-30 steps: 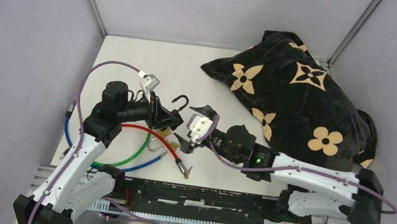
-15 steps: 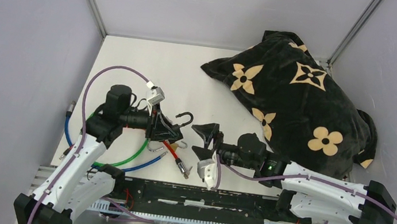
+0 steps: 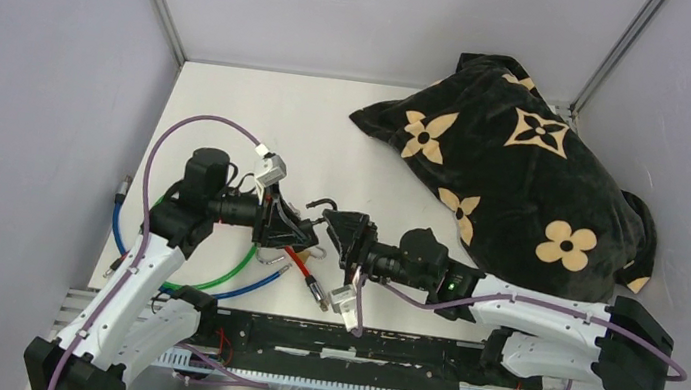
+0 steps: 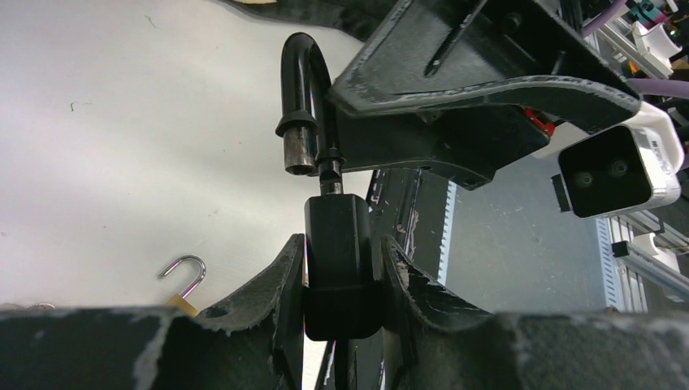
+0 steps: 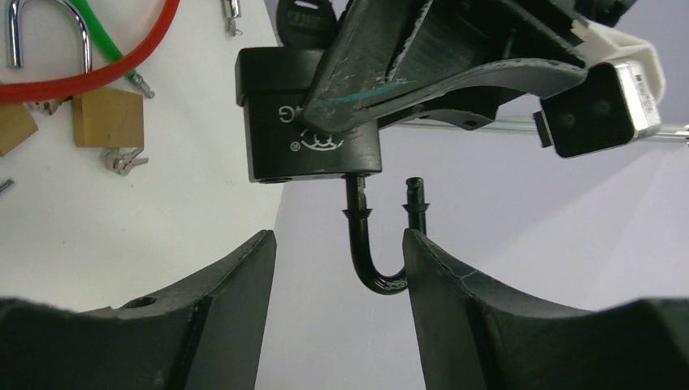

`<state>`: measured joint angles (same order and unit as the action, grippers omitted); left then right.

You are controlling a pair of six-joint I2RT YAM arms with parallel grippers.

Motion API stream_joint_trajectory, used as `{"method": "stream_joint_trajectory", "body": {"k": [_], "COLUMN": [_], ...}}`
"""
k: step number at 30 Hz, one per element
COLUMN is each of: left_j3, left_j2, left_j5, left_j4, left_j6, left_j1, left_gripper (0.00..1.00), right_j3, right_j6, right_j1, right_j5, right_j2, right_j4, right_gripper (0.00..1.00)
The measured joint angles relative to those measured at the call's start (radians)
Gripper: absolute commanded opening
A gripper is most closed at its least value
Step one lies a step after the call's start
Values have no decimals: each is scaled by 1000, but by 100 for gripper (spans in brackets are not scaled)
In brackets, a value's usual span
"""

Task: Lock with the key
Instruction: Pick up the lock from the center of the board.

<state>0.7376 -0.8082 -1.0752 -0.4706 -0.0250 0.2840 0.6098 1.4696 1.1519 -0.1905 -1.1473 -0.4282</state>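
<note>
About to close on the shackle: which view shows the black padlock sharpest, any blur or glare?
Right wrist: black padlock and shackle sharp, no glare. Left wrist: also sharp, table bright but not washed out. Top external: padlock small and dark, little detail.

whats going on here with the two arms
The left gripper is clamped on the body of a black padlock, holding it up off the table with its shackle popped open. The right gripper faces it with jaws open. The shackle lines up with the gap between its fingers but is not gripped yet. A brass padlock and a red cable lie on the table.
</note>
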Motion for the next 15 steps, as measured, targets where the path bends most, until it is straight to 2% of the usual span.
{"method": "stream_joint_trajectory", "body": {"k": [4,11,15], "left_j3": [0,4,39], "left_j2": [2,4,13], "left_j5": [-10,-16,1], "left_j4": [-10,-52,-136], "left_j6": [-25,-122,-250], "left_j1": [0,3,5], "left_gripper": [2,2,2], "right_j3": [27,91,137], "right_j6": [59,84,6], "right_j1": [0,3,6], "right_j5": [43,97,116], "right_j2": [-26,-62,-80], "right_j4": [29,51,146], "right_gripper": [58,24,16]}}
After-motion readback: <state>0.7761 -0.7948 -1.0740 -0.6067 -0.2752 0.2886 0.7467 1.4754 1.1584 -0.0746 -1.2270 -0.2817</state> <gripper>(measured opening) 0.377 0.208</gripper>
